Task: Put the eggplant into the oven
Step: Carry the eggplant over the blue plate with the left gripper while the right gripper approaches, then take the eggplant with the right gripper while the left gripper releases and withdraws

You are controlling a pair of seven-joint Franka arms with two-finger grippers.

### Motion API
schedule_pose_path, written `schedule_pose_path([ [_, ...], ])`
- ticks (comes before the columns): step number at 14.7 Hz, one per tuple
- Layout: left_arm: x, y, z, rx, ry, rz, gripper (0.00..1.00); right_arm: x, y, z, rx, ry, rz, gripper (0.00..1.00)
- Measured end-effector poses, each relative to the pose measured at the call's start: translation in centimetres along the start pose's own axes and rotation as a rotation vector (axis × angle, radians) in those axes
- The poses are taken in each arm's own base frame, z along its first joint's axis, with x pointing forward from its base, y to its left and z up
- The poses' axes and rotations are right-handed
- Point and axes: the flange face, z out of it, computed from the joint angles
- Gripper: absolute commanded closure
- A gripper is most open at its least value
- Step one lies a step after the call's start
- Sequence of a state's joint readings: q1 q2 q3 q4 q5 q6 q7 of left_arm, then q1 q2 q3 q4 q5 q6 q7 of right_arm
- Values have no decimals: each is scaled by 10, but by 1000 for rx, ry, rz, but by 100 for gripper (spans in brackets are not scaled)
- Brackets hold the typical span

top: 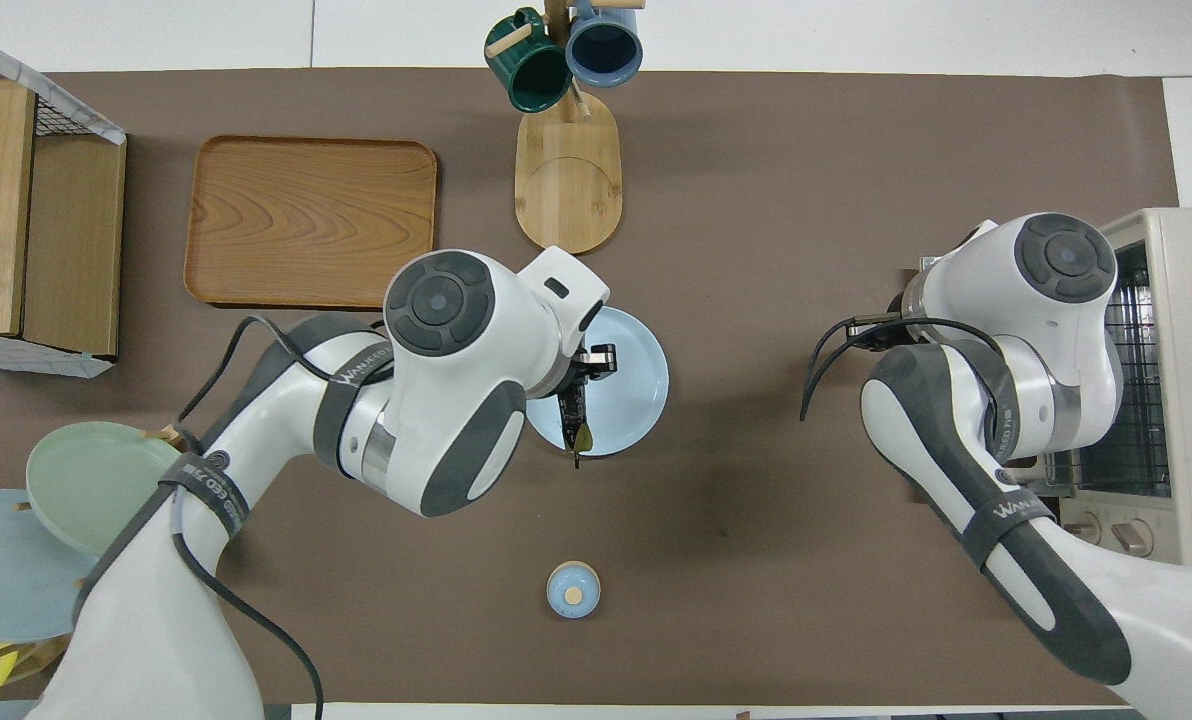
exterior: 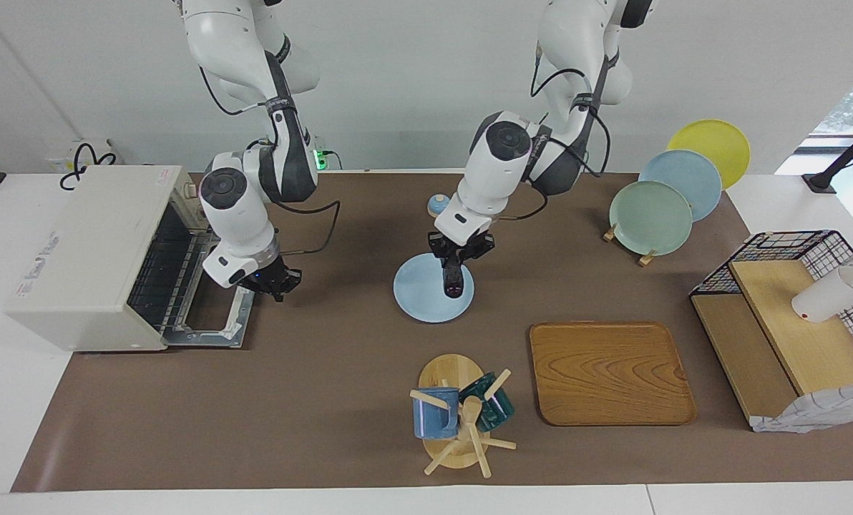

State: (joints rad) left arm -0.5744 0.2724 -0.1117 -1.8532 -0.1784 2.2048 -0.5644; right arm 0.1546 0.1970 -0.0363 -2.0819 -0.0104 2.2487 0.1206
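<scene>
**Eggplant could slip on the way**

On the brown surface (exterior: 326, 400), the left gripper (exterior: 454, 275) has its jaws closed on the eggplant (exterior: 453, 280) over the blue plate (exterior: 419, 297). Held at one end, it may swing and fall. The right gripper (exterior: 275, 282), jaws closed and empty, waits by the oven (exterior: 90, 250) door and could block the way.

Oven (exterior: 90, 257) at frame's left edge; plate (exterior: 416, 297) at centre with eggplant (exterior: 454, 275) above it; tray (exterior: 609, 372) lower right; mug rack (exterior: 459, 415) bottom centre.
</scene>
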Motion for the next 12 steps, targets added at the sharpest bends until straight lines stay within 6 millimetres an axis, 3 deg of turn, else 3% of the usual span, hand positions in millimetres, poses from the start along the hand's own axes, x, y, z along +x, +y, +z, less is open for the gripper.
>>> schedule_pose_path([
  [6,2,0,53,8,-7,-10,98,-5,-34,1,-4,-7,112,98],
  [7,1,2,55,9,-9,-7,1,-5,-36,1,-4,-8,126,91],
  [10,4,0,52,8,-3,-12,0,-5,-34,1,-4,-7,135,89],
  [12,17,-13,35,9,4,-33,0,-5,-38,2,-5,-8,128,90],
])
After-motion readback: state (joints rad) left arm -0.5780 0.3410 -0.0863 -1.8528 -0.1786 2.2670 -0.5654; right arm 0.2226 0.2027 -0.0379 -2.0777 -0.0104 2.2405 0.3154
